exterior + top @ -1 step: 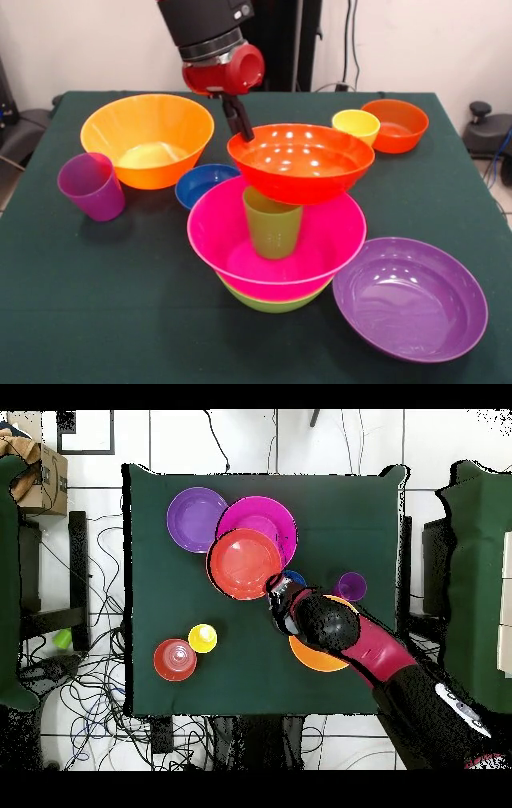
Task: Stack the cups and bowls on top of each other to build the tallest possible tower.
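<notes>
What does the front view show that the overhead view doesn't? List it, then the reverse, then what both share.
Front only: the green cup standing in the pink bowl and the lime green bowl beneath it.

Overhead only: the black floor cables around the table.

Both: the purple bowl, purple cup, yellow cup, small red-orange bowl, and the hand at the large red-orange bowl's rim.

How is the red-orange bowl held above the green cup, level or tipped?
Tipped. The red-orange bowl is held above the green cup with its left rim higher, and the hand is at its rim.
</notes>
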Robot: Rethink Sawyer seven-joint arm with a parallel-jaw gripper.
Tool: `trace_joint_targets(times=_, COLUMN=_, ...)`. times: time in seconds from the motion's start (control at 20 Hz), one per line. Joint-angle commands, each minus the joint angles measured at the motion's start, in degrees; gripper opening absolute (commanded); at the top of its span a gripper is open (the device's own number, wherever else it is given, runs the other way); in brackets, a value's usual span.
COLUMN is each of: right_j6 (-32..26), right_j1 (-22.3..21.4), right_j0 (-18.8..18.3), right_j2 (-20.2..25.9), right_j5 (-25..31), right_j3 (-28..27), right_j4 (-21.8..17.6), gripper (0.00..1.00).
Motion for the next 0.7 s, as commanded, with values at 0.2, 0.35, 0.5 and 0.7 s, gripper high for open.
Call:
trace_joint_targets(times=0.2, right_j6=-0.49, right_j1=3.49, right_j0=-1.21, right_j2=-2.75, right_j5=7.19, right_j3=-7.96, right_j4=-2.22, gripper=0.0)
trace_joint_targets(times=0.35, right_j6=-0.86, right_j1=3.57, right_j0=-1.45, right_j2=-2.87, right_j5=8.58, right_j3=-9.16, right_j4=-2.34, gripper=0.0)
trace_joint_targets(times=0.5, right_j6=-1.07, right_j1=3.63, right_j0=-1.15, right_j2=-3.25, right_j5=11.39, right_j3=-11.3, right_j4=-2.11, gripper=0.0)
trace_joint_targets(times=0.7, right_j6=0.48, right_j1=2.09, right_j0=-0.63, right_j2=-3.06, right_j5=12.95, right_j3=-10.92, right_j4=-1.47, gripper=0.0)
